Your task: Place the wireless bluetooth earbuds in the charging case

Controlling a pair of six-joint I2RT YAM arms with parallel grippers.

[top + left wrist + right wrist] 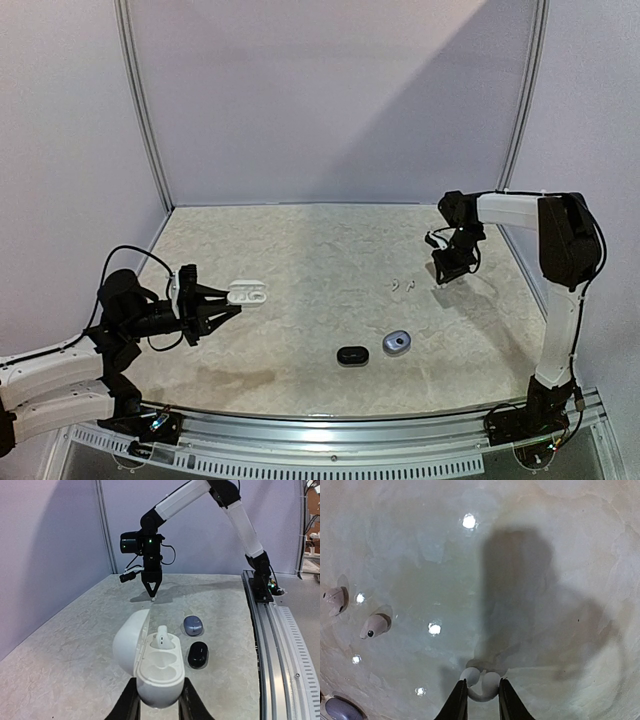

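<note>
No lettering, brand, number or sign is legible in any view, not on the white charging case (pixel 155 675), the grey case (pixel 193 625) or the black case (pixel 197 654)

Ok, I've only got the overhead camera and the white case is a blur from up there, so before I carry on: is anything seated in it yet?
Observer: Yes. The open white plastic clamshell charging case, clamped in the left gripper, has one white earbud seated in the slot farther from that gripper; the nearer slot is empty.
Operator: And the other arm, carrying anything?
Observer: Not yet. The right gripper's part-open fingertips are just over a small white earbud on the table.
Operator: Those two specks beside it?
Observer: Loose earbuds on the beige mottled table: one silvery-grey earbud and a second silvery-grey one, lying apart.
</note>
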